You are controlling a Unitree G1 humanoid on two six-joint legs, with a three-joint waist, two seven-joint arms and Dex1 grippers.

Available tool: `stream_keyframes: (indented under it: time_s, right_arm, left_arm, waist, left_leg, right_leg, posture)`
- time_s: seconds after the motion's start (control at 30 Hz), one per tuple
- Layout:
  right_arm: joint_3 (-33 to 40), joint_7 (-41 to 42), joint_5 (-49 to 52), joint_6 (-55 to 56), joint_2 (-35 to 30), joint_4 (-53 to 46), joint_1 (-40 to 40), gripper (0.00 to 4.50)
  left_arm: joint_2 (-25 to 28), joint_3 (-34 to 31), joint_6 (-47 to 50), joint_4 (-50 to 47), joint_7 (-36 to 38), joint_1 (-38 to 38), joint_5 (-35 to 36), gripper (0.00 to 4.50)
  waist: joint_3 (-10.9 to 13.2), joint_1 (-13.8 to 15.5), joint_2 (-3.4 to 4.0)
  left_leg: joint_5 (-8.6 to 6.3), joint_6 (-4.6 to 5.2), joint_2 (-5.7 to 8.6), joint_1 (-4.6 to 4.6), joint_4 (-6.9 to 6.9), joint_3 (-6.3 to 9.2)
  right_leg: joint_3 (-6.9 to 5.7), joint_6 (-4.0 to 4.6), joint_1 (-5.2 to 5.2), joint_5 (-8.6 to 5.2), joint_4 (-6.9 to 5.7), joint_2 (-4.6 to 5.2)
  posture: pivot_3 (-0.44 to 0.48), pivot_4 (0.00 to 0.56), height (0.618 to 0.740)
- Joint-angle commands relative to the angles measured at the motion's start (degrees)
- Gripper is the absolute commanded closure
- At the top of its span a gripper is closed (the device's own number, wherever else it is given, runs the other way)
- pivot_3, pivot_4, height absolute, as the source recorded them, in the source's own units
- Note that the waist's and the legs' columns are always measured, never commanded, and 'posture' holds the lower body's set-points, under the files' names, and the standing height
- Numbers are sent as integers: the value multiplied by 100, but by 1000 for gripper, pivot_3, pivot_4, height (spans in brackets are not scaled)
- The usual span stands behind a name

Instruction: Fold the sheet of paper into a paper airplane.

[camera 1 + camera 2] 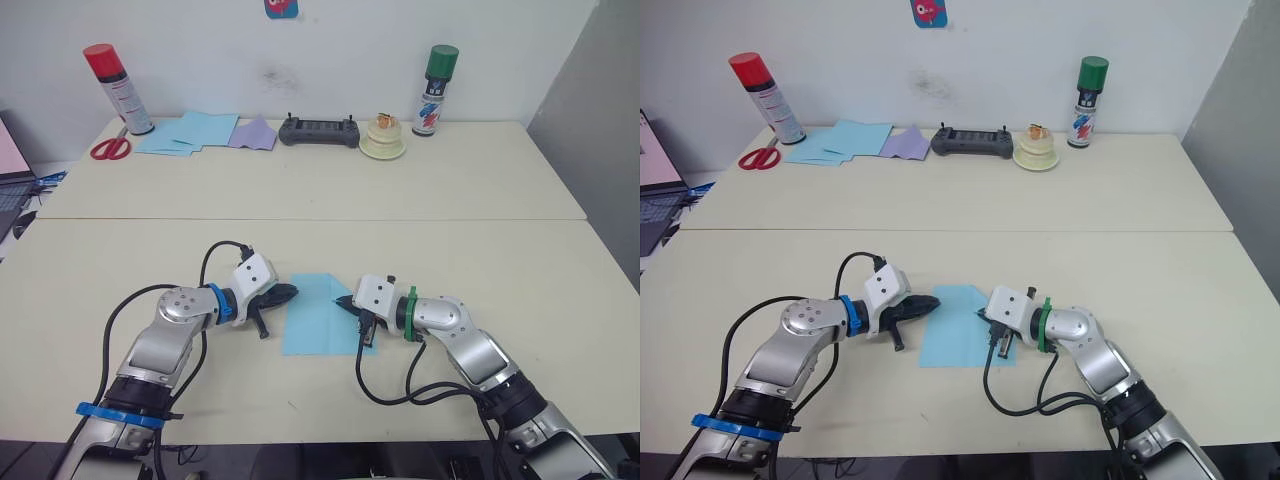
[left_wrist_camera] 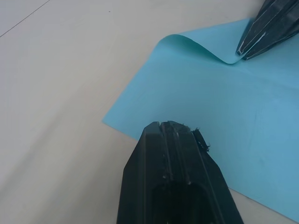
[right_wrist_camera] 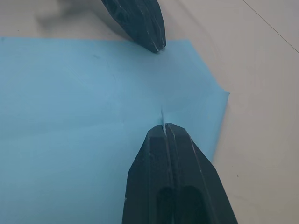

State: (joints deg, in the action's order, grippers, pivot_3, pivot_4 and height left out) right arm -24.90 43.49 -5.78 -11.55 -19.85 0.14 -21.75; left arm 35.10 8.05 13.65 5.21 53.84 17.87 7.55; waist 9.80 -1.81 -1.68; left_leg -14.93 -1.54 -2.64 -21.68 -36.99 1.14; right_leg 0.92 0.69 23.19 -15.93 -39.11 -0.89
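Note:
The sheet of paper (image 1: pixel 318 322) is light blue and lies on the near table between my two grippers. My right gripper (image 1: pixel 343 301) is shut on its far right corner and lifts a curled flap (image 2: pixel 205 44) of it off the table; the pinched corner shows between its tips (image 3: pixel 163 125). My left gripper (image 1: pixel 292 293) is shut with nothing in it, its tip (image 2: pixel 175 127) over the sheet's left edge, pointing at the right gripper (image 2: pixel 241 51). The rest of the sheet (image 3: pixel 70 102) lies flat.
Along the far table's back stand a red-capped spray can (image 1: pixel 118 88), red scissors (image 1: pixel 110 148), a pile of flat blue sheets (image 1: pixel 190 132), a lavender sheet (image 1: pixel 254 133), a black controller (image 1: pixel 318 131), a cream roll (image 1: pixel 383 140) and a green-capped can (image 1: pixel 435 90). A seam (image 1: pixel 300 220) joins the tables.

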Motion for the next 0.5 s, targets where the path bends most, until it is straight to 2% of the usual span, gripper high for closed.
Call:
stream_keyframes:
  time_s: [0.03,0.5]
  right_arm:
    - [-78,29,-127,6,-29,88,-29,4484]
    - [-29,62,-211,34,-110,129,-65,4484]
  left_arm:
    - [80,224,176,58,215,-65,-94,4500]
    - [164,346,74,113,339,-113,-183,4500]
  waist:
    - [0,0,0]
    - [0,0,0]
  left_leg:
    - [0,0,0,0,0,0]
    - [0,0,0,0,0,0]
  right_leg:
    - [0,0,0,0,0,0]
    - [1,0,0,0,0,0]
  posture:
    - [0,150,740]
    - [0,150,740]
